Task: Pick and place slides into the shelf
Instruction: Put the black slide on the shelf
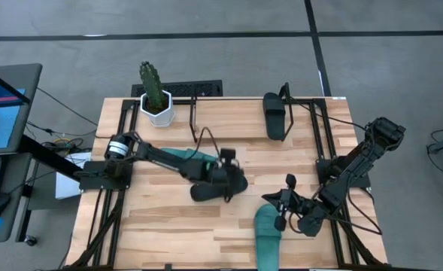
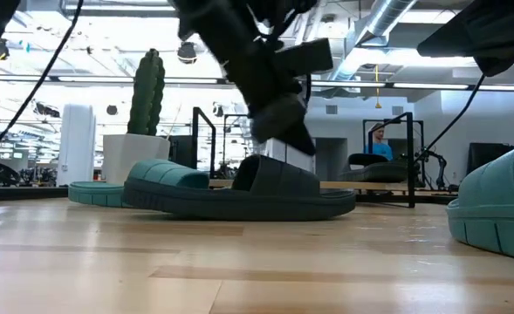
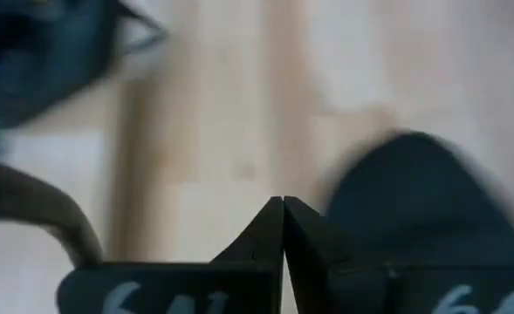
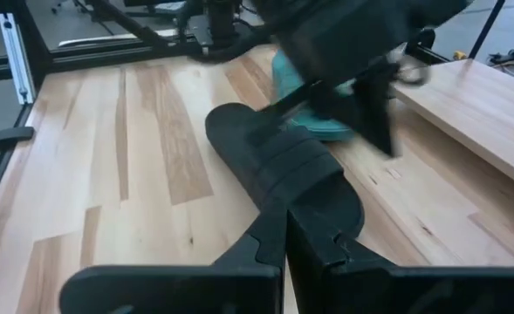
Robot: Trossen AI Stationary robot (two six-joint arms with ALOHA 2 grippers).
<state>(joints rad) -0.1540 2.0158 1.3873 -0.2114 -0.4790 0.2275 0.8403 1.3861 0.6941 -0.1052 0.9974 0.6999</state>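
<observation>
A black slide (image 1: 215,188) lies flat on its sole mid-table, also in the right wrist view (image 4: 274,166) and the low view (image 2: 274,187). My left gripper (image 1: 229,167) is shut just above it. In the left wrist view its tips (image 3: 283,205) are over bare wood beside the slide (image 3: 414,192). A teal slide (image 1: 177,154) lies under the left arm. Another teal slide (image 1: 268,232) lies near the front edge, and my right gripper (image 1: 285,205), shut, hovers by its far end. A second black slide (image 1: 275,117) rests in the shelf (image 1: 315,113).
A cactus in a white pot (image 1: 156,98) stands at the far left corner, next to the shelf's left end. A keyboard (image 1: 180,89) lies just past the far edge. Bare wood shows at the near left (image 1: 146,233).
</observation>
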